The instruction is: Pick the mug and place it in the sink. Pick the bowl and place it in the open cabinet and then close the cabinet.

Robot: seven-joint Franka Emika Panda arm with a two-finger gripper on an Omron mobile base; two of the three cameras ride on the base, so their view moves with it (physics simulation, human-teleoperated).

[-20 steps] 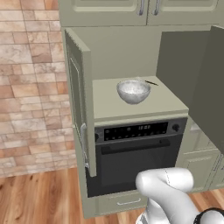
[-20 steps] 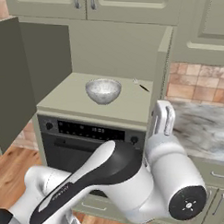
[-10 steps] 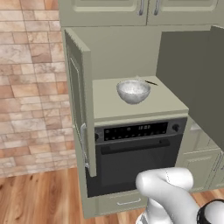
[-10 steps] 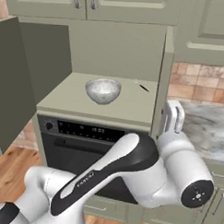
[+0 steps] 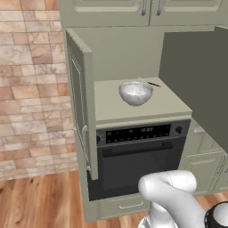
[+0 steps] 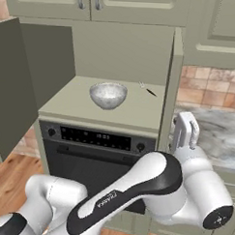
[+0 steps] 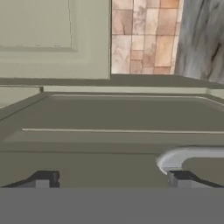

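- Bowl [image 5: 136, 92] sits on the shelf [image 5: 111, 104] inside the open cabinet [image 6: 171, 83], above the oven [image 5: 140, 156].
- Brick wall [image 5: 31, 93], wood floor [image 5: 40, 200].
- Tool [image 6: 185, 133] empty, jaws spread, beside the cabinet's right door.

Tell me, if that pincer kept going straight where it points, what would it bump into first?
Probably the open cabinet door: the hand view shows its panel right ahead of the open pincer, handle beside one tip. Depth is unclear.

Two base views flank the open cabinet [image 5: 133, 58] — sharing it, hand view close against a door [image 7: 109, 127]
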